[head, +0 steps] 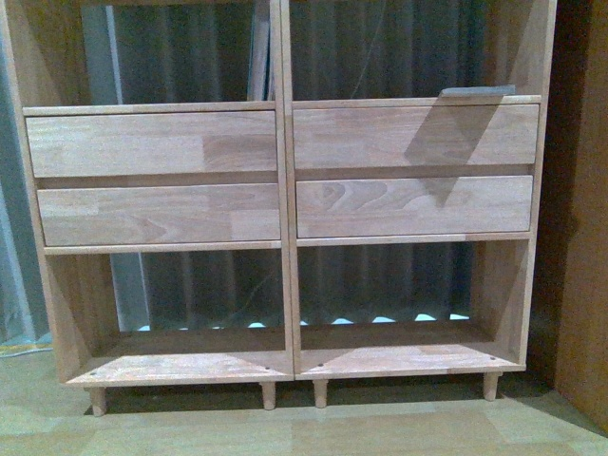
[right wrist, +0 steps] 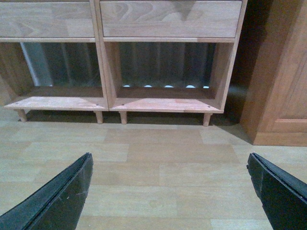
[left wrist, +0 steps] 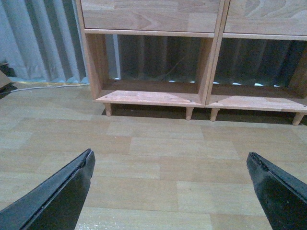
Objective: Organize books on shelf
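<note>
The light-wood shelf (head: 285, 237) fills the front view, with two drawer fronts in each column and open compartments above and below. A flat dark teal-grey book (head: 480, 91) lies on the board above the right drawers, by the right side wall. A thin pale strip (head: 258, 57) leans against the centre post in the upper left compartment; I cannot tell whether it is a book. Neither arm shows in the front view. My left gripper (left wrist: 170, 160) is open over bare floor, well short of the shelf (left wrist: 153, 96). My right gripper (right wrist: 170, 160) is also open and holds nothing.
The shelf stands on short peg legs (head: 269, 394) on a wood-look floor (left wrist: 158, 158). Grey curtains (left wrist: 43, 43) hang behind and to the left. A brown wooden cabinet (right wrist: 283, 81) stands close to the shelf's right side. A cable (left wrist: 38, 87) lies along the floor by the curtain.
</note>
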Robot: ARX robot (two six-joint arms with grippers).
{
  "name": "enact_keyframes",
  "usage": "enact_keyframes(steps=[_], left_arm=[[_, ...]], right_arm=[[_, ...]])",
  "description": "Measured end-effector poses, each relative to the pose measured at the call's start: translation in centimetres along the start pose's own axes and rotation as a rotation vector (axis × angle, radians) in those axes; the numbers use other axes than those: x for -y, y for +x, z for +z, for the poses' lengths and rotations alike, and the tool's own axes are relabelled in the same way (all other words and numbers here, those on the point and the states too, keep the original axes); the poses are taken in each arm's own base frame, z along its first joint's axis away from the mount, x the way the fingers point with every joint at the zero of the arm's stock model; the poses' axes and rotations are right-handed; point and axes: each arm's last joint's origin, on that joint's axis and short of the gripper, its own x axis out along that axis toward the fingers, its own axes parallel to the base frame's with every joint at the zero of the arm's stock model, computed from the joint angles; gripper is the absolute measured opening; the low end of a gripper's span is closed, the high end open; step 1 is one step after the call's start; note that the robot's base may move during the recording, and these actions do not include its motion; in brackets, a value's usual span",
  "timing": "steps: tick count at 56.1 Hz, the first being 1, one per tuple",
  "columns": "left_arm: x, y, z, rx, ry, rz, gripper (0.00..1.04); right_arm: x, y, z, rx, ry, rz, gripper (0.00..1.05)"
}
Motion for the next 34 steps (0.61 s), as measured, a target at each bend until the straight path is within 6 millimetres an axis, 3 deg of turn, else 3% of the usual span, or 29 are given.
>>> enact_keyframes(steps=[34], left_arm=[[0.0,0.0,0.0,0.0,0.0,0.0,0.98]], right_arm=[[0.0,0.0,0.0,0.0,0.0,0.001,0.98]])
